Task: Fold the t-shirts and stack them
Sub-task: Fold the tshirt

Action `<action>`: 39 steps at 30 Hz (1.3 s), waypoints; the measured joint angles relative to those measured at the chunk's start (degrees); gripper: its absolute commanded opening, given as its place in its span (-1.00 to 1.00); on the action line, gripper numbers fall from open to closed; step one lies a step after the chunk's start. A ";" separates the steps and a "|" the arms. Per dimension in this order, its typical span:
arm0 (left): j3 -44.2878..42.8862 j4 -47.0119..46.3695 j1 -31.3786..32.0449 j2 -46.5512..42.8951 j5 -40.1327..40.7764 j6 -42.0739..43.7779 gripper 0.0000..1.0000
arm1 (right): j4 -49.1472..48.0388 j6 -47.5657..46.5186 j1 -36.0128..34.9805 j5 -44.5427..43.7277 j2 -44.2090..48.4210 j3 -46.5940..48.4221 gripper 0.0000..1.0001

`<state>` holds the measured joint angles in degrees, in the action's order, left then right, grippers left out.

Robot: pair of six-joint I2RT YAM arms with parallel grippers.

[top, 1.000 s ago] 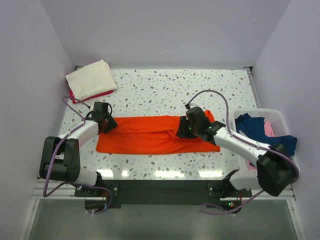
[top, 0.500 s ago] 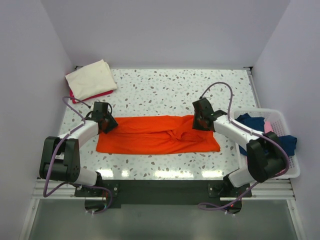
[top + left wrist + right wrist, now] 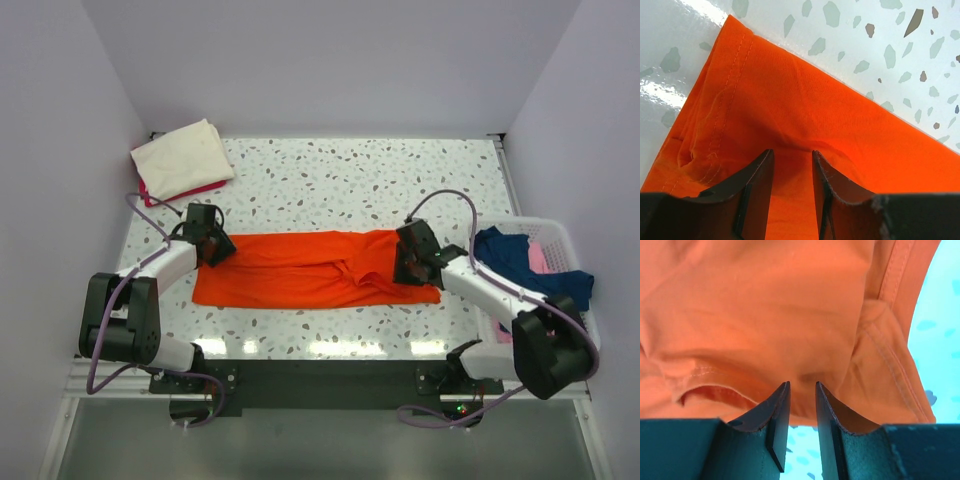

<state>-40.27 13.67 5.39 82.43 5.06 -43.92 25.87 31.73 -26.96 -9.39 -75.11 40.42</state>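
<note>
orange t-shirt [image 3: 315, 270] lies stretched in a long band across the near half of the speckled table [image 3: 350, 180], running left to right and rumpled around the middle. left gripper [image 3: 212, 248] is down on the shirt's far left corner. on the wrist view its fingers [image 3: 752, 190] stand part open over the orange cloth, with the stitched hem running just to the left. right gripper [image 3: 410, 262] is planted at the other end, near the shirt's right edge. its fingertips [image 3: 777, 410] are nearly together with a fold of the shirt nipped between them, and table shows below the cloth's edge. up in the far left corner, a folded cream shirt [image 3: 183, 158] lies on a pink garment [image 3: 205, 187] whose edge peeks out on the near side. at the right edge sits a white basket [image 3: 515, 221] holding a navy garment [image 3: 505, 255] and a pale pink piece [image 3: 538, 258].
</note>
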 measured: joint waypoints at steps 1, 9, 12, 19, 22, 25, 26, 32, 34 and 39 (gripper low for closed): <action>0.00 -0.02 0.00 0.00 -0.04 0.00 -0.18 | 0.09 -0.02 0.00 0.42 1.62 -0.90 -0.39; 0.00 -0.48 0.00 0.02 -0.42 0.00 -0.18 | 0.57 0.22 -0.04 3.19 8.72 -4.11 -0.38; 0.00 -0.59 0.00 0.02 -0.44 0.00 -0.18 | 0.46 0.42 -0.04 3.43 8.72 -3.96 -0.38; -0.02 -0.68 0.00 0.02 -0.66 0.00 -0.18 | -2.84 1.53 -0.44 2.69 1.81 3.17 -0.41; -0.02 -0.70 0.00 0.02 -0.81 0.02 -0.18 | -5.33 1.75 -1.73 2.29 -2.56 5.44 -0.43; -0.13 -0.66 0.00 0.02 -0.85 0.02 -0.18 | -6.45 2.23 -4.98 1.20 -5.64 5.79 -0.43; -0.22 -0.68 0.00 0.02 -0.85 0.02 -0.18 | -6.56 2.62 -6.56 1.03 -6.21 5.70 -0.43; -0.46 -0.68 0.00 0.00 -0.85 0.04 -0.17 | -8.70 5.60 -13.07 1.07 -6.40 1.68 -0.43; -0.46 -0.70 0.00 0.00 -0.85 0.04 -0.17 | -8.96 6.38 -13.44 1.01 -6.80 -0.35 -0.43; -0.46 -0.72 0.00 0.00 -0.90 0.04 -0.14 | -10.54 7.32 -13.42 0.90 -7.87 -0.48 -0.42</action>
<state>-40.73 12.95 5.39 82.43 4.16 -43.88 15.33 39.05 -40.38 -8.49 -82.98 39.94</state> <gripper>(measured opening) 0.419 0.286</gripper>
